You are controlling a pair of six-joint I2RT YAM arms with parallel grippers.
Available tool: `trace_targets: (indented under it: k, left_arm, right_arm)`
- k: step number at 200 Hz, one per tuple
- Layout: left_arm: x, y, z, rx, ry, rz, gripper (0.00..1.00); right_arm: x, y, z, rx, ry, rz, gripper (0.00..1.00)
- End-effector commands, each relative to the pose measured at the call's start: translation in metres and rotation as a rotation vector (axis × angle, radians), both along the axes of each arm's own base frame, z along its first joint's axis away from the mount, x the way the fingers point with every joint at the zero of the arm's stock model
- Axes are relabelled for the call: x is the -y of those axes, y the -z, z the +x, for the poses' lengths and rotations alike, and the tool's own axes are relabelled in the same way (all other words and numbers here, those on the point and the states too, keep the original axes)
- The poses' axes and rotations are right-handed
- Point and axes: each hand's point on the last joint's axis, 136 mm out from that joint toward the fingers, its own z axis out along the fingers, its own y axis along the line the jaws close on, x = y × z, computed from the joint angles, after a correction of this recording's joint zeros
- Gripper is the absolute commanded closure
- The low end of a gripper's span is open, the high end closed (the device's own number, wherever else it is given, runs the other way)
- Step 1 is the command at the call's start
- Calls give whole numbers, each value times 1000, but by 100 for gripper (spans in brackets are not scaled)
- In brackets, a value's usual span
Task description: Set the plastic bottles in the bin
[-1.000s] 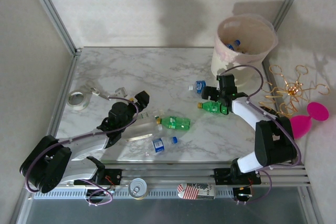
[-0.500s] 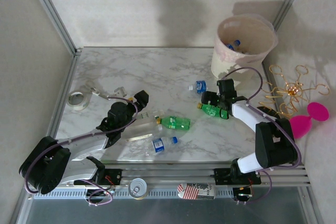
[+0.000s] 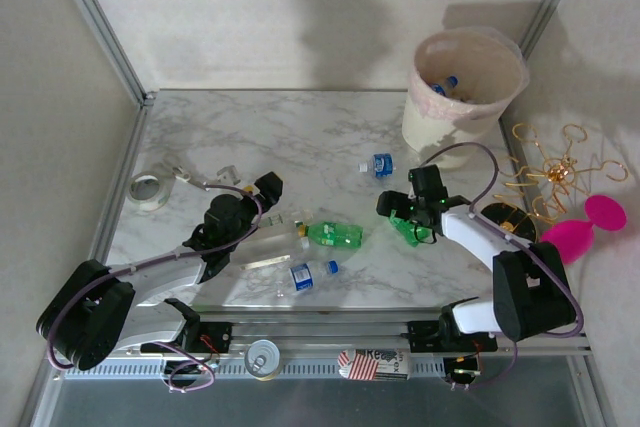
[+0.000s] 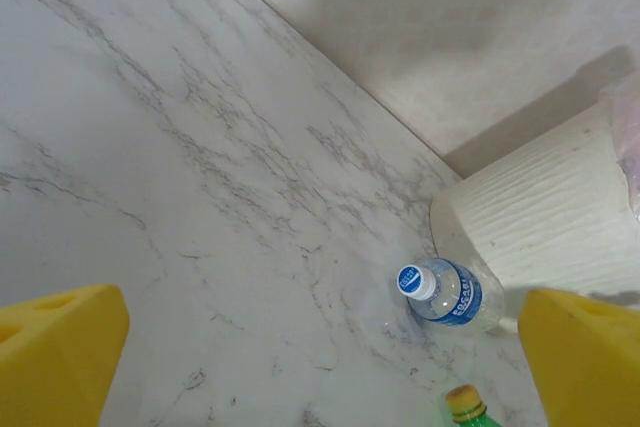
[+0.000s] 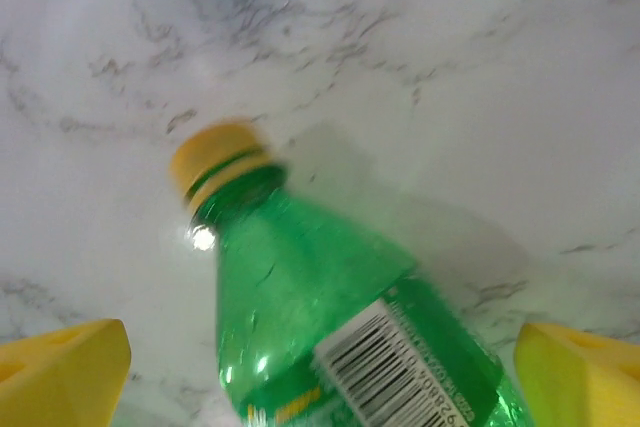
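**Right hand lines up on the green bottle**
Over the last second the right hand [image 3: 403, 217] has swung in at centre-right, fingers spread wide either side of the green bottle [image 5: 330, 327], which lies on the tabletop [image 3: 300, 137]. A grasp seems next, with the bin [image 3: 428, 125] at upper right. The left hand [image 3: 268, 189] stays open and empty.

Robot lab test cell: marble-look tabletop [image 3: 300, 137] inside plain white panels [image 3: 300, 17], aluminium frame posts [image 3: 97, 17], mounting rail [image 3: 330, 332].
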Motion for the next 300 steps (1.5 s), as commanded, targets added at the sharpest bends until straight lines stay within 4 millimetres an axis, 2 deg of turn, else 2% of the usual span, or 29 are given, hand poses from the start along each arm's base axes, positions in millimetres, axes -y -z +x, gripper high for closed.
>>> trace_targets:
  k: [1,30,43,60,118,152,200,228,258,280,300]
  left_arm:
    - [-2,-4,-1,18,7,-21,0]
    - [-9,-3,-5,22,-16,-18,0]
    - [-11,-1,-6,20,-23,-18,0]
    - [-11,1,-7,16,-23,-20,0]
    - [-15,-1,-10,17,-33,-19,0]
    - [-23,0,-13,16,-55,-8,0]
    - [-28,0,-14,17,-74,-6,1]
    - [-28,0,-13,16,-77,-8,0]
    - [-30,0,-12,11,-85,-14,1]
    - [-34,1,-12,5,-102,-23,0]
    - [-41,4,-11,-3,-124,-33,1]
  right_arm:
    - [-8,5,-21,-62,8,33,1]
    - [-11,6,-33,-73,-3,16,1]
    - [-5,12,-34,-76,11,-16,1]
    - [1,20,-31,-78,33,-55,4]
    - [-7,33,-11,-73,54,-46,13]
    - [-12,37,-5,-70,46,-31,21]
    - [-16,39,-4,-73,28,-22,41]
    - [-20,29,1,-45,8,-9,53]
    - [-29,8,9,9,-28,29,57]
    - [-43,-19,19,81,-85,88,57]
    - [-58,-53,31,169,-143,146,57]
